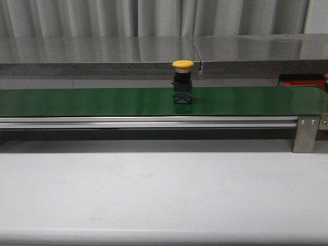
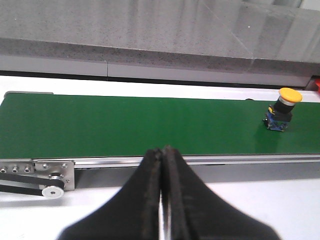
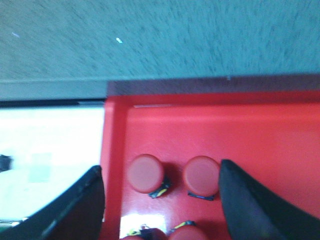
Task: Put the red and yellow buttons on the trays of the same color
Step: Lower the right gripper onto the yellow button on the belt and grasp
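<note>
1. Nearest the robot lies a bare white table [image 1: 164, 195]; neither arm shows in the front view.
2. The left gripper [image 2: 162, 165] hangs short of the conveyor with its jaws pressed together and nothing between them.
3. The green belt [image 1: 102, 101] carries 1 yellow button [image 1: 183, 82], upright and alone, well apart from the left gripper (off toward the robot's right).
4. The button looks light and rigid: a smooth mushroom cap on a blocky dark body. The cap is probably slippery, so the squarer body below it seems the surer hold, though a top-heavy part may tip if nudged.
5. The right gripper [image 3: 160, 192] hovers with jaws spread wide over the red tray [image 3: 250, 130], gripping nothing; 2 red buttons [image 3: 146, 173] sit between its fingers, and more peek in nearer the wrist.
6. Farthest back runs a grey stone-like counter [image 1: 102, 51]. No yellow tray is visible, and nothing blocks the button.
</note>
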Controlling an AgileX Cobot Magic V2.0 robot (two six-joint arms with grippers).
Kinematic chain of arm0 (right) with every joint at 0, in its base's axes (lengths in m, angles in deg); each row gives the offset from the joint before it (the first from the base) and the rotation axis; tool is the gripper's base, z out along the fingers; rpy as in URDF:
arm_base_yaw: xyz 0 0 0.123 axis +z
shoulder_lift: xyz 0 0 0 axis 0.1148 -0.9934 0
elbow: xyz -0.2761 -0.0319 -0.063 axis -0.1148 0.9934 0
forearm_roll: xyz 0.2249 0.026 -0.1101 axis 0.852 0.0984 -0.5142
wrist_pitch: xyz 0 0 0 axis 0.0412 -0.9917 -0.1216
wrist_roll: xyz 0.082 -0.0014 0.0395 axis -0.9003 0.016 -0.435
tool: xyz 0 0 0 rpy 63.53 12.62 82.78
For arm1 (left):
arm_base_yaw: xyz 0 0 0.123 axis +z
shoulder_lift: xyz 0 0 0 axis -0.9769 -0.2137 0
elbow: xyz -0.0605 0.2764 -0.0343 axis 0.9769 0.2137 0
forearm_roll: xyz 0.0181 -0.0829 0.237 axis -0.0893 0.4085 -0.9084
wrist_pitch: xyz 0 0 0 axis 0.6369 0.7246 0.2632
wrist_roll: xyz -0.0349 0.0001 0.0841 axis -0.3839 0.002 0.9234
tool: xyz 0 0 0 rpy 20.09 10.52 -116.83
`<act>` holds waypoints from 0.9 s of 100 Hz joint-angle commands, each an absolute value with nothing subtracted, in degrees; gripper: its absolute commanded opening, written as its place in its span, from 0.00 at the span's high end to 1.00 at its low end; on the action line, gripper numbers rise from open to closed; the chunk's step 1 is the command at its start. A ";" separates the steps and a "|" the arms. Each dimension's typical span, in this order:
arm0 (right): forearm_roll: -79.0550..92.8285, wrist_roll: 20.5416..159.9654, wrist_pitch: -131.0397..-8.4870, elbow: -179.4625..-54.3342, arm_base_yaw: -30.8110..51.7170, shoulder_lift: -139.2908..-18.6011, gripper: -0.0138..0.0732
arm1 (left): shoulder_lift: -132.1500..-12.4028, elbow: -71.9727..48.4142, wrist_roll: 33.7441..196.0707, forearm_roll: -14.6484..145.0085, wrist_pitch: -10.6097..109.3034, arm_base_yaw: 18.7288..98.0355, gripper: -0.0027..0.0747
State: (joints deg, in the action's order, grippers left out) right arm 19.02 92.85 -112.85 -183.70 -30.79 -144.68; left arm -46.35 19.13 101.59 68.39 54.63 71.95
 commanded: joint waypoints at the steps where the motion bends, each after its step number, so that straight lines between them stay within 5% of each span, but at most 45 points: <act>1: 20.64 93.12 -111.18 -183.68 -29.03 -136.27 0.28 | -46.42 17.52 101.45 69.63 50.69 71.50 0.99; 42: 17.76 93.86 -113.69 -165.67 -20.98 -119.46 0.28 | -46.42 17.52 101.45 69.63 50.69 71.50 0.99; 90: 17.76 98.41 -101.29 -132.76 -13.46 -103.57 0.28 | -46.42 17.52 101.45 69.63 50.69 71.50 0.99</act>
State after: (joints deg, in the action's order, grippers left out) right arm 16.64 97.07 -105.80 -135.11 -15.03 -106.66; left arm -46.35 19.13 101.59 68.39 54.63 71.95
